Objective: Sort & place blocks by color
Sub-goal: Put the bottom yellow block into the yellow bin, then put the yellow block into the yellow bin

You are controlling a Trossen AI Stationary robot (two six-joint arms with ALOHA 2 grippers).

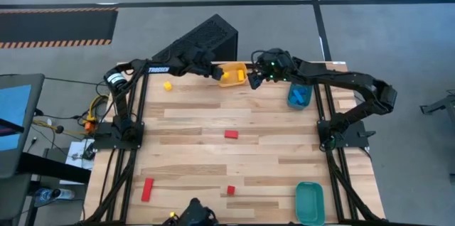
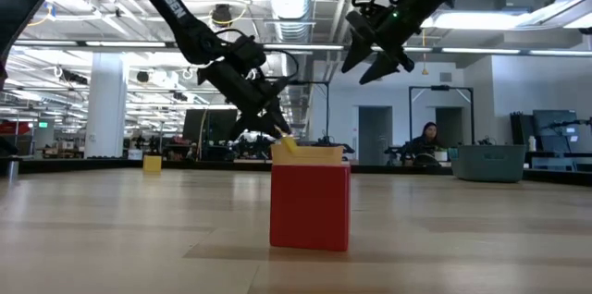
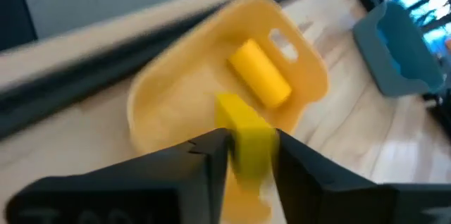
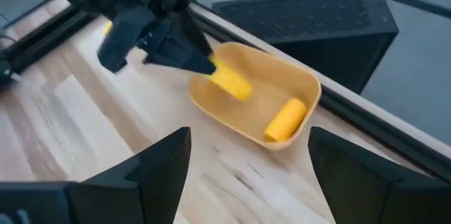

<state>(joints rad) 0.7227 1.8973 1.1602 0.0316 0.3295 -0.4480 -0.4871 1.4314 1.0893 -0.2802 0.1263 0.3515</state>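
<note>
My left gripper (image 3: 250, 155) is shut on a yellow bar (image 3: 241, 115) just above the yellow-orange tray (image 1: 240, 67) at the table's far edge. A second yellow bar (image 3: 259, 74) lies inside that tray (image 4: 310, 86). My right gripper (image 4: 246, 182) hovers open just right of the tray, above the table (image 1: 257, 78), holding nothing. A blue tray (image 1: 298, 98) holds blue pieces. Loose on the table lie a yellow block (image 1: 168, 85), a red cube (image 1: 231, 134), a red bar (image 1: 147, 189) and a small red cube (image 1: 230, 190). My left gripper pinches the yellow bar (image 4: 229, 82) between its two fingers (image 3: 208, 155), by one end. The fingers slant down from the table's left toward the tray. The bar is lifted clear, and its free end sticks out beyond the fingertips over the tray's inside.
A teal tray (image 1: 309, 202) sits at the near right corner. A black box (image 1: 206, 35) stands just beyond the far edge behind the yellow-orange tray. The two grippers are close together at the tray. The red cube (image 2: 310, 206) fills the low view's foreground.
</note>
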